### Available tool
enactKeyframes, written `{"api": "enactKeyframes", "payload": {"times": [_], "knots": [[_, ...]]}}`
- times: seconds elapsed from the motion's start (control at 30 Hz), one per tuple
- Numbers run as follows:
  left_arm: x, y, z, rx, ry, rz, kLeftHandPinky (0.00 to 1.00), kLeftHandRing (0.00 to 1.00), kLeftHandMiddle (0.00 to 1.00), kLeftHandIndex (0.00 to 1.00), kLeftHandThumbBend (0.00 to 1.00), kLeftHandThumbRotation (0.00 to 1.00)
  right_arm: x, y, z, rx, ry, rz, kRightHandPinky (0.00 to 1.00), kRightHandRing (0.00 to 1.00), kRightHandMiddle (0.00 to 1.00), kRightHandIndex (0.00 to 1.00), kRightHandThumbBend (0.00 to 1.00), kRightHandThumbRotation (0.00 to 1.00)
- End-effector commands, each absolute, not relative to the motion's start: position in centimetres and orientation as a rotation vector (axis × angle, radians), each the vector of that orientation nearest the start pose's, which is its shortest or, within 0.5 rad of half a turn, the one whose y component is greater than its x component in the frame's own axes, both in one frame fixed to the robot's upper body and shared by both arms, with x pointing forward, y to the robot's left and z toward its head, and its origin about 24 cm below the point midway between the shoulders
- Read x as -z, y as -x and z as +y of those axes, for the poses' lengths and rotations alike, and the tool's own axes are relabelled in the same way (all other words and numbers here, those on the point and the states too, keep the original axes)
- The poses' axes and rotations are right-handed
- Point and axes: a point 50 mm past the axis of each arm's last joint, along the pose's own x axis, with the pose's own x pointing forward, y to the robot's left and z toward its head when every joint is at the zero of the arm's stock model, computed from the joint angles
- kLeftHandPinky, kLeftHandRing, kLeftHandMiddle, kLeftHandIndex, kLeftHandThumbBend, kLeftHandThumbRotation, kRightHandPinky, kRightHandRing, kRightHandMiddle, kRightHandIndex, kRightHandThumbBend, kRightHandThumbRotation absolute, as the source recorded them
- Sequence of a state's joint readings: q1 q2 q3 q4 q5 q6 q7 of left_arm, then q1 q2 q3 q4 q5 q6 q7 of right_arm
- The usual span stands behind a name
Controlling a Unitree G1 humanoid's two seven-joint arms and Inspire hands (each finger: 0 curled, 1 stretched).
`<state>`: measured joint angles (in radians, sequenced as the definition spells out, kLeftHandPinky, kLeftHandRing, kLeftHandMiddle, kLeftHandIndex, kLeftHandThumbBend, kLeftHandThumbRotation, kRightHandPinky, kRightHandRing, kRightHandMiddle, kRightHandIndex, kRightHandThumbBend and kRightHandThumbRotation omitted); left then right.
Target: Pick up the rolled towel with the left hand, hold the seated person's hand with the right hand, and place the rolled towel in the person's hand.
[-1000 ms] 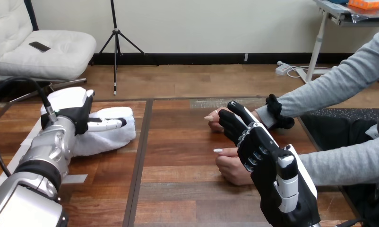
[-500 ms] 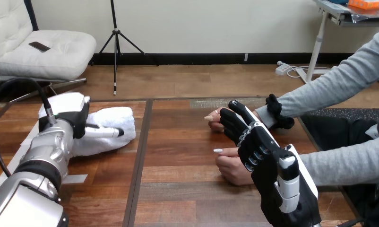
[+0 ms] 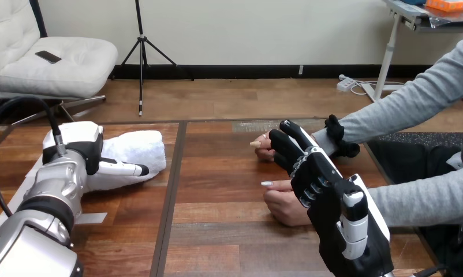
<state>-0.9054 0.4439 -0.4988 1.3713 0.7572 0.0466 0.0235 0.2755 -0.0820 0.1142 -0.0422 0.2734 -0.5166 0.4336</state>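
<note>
Left of frame: the left robot hand (image 3: 82, 151) rests on the rolled towel (image 3: 139, 147), which lies on the desk (image 3: 217, 231); whether it grips the roll cannot be told. For a sound lift, it should enclose the roll's middle before rising. Centre right: the right robot hand (image 3: 324, 196), fingers extended, reaches toward the person's upper hand (image 3: 262, 151); any contact is hidden.

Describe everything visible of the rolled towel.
The rolled towel is white, soft and nubby like terry cloth, rolled into a thick cylinder. It lies on its side on the left part of the wooden table, angled slightly. The left hand rests against it, covering the end nearer the view's left.
</note>
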Motion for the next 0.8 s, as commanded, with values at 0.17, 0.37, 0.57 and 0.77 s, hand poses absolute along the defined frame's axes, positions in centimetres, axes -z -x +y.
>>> {"api": "enactKeyframes", "payload": {"times": [0.17, 0.37, 0.57, 0.77], "knots": [[-7.54, -38.31, 24.98, 0.096, -1.592, 0.455, 1.00, 1.00, 1.00, 1.00, 1.00, 0.78, -6.10, -18.91, -14.16, -0.393, -0.140, -0.409, 1.00, 0.96, 0.92, 0.93, 0.97, 1.00], [-7.49, -38.29, 24.94, 0.089, -1.570, 0.441, 0.98, 0.98, 0.98, 0.98, 1.00, 0.74, -6.14, -18.85, -14.20, -0.394, -0.152, -0.411, 1.00, 0.96, 0.92, 0.93, 0.97, 1.00], [-7.65, -38.39, 24.84, 0.085, -1.559, 0.441, 0.95, 0.96, 0.95, 0.95, 1.00, 0.68, -6.26, -18.76, -14.26, -0.396, -0.154, -0.409, 1.00, 0.96, 0.92, 0.93, 0.98, 1.00], [-8.02, -38.63, 24.63, 0.085, -1.558, 0.447, 0.93, 0.95, 0.95, 0.94, 1.00, 0.64, -6.40, -18.72, -14.33, -0.402, -0.163, -0.412, 1.00, 0.96, 0.92, 0.93, 1.00, 1.00]]}}
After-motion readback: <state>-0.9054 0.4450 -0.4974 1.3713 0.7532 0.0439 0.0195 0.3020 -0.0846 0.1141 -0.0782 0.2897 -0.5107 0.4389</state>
